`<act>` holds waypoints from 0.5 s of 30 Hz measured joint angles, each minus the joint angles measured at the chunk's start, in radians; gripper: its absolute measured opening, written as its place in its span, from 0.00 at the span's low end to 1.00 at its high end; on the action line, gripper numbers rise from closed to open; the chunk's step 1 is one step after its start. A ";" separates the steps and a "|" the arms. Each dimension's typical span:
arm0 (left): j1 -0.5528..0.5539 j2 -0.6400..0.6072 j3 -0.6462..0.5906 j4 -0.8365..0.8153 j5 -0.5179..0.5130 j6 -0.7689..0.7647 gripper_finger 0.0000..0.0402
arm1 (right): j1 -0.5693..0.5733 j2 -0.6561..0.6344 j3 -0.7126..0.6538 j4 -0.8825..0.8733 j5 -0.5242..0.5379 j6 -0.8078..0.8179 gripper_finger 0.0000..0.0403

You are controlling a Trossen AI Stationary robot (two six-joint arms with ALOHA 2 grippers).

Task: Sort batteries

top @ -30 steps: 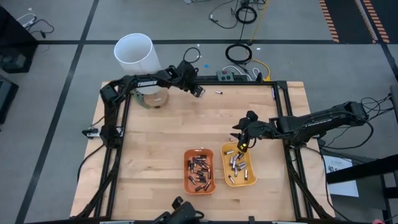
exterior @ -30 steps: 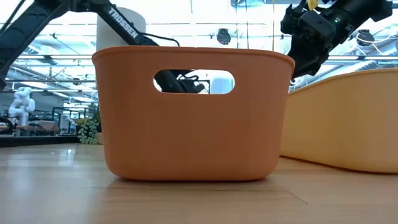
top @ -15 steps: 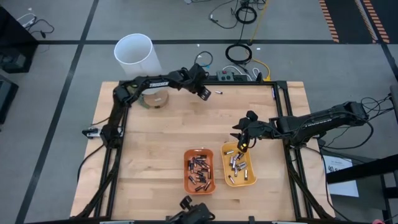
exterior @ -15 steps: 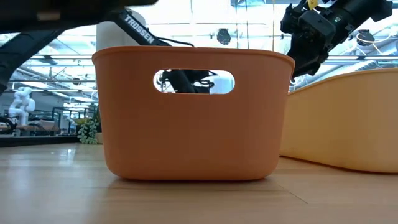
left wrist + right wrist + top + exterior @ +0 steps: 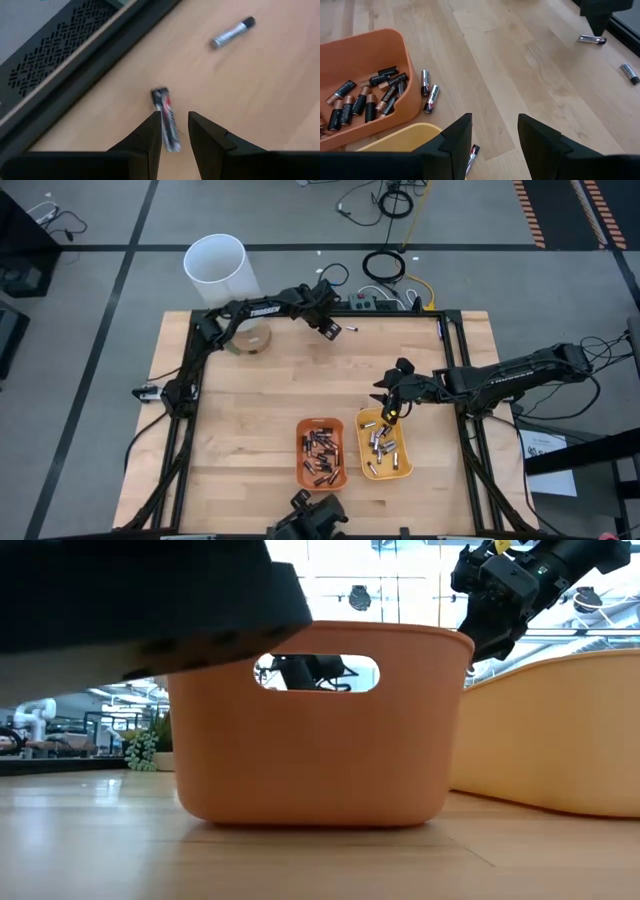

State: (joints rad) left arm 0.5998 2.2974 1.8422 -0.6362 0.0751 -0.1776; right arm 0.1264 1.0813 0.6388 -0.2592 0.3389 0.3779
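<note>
Surface: pale wood-plank table (image 5: 250, 420) with a dark metal frame along its edges.

Near edge: an orange tray (image 5: 320, 454) and a yellow tray (image 5: 400, 465) stand side by side, close together. The orange tray holds dark batteries with coppery ends (image 5: 365, 102); the yellow tray holds silvery batteries (image 5: 382, 444). In the low view the orange tray fills the middle, its handle slot facing the camera, with a large dark blurred shape across the upper left corner, which I cannot identify.

Two silvery cells (image 5: 428, 90) lie on bare wood just beside the orange tray's far wall.

Mid table: right gripper (image 5: 391, 409) hangs above the far end of the yellow tray, fingers parted with a clear gap, nothing between them.

Far edge: left gripper (image 5: 331, 330) is low over the wood near the rear frame rail. Fingers are apart, and a loose cell (image 5: 166, 118) lies on the wood, running into the gap between them; whether they touch it I cannot tell. Another loose cell (image 5: 231, 33) lies farther on, apart.

Beyond the table: tall white tube (image 5: 217, 267), grey floor with dark lines, coiled black cable (image 5: 383, 266). The low view shows a bright room with white ceiling trusses.
</note>
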 joint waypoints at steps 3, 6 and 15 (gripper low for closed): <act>0.013 0.021 0.026 -0.040 0.012 0.000 0.26 | 0.000 0.000 0.000 0.000 0.000 0.000 0.37; 0.025 0.039 0.054 -0.065 0.067 -0.013 0.26 | 0.000 0.000 0.000 0.000 -0.001 0.000 0.37; 0.030 0.054 0.070 -0.108 0.115 0.006 0.26 | 0.000 0.000 0.000 -0.001 -0.005 0.003 0.37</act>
State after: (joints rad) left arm 0.6298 2.3512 1.9121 -0.7440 0.1898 -0.1713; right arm 0.1265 1.0817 0.6388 -0.2602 0.3344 0.3811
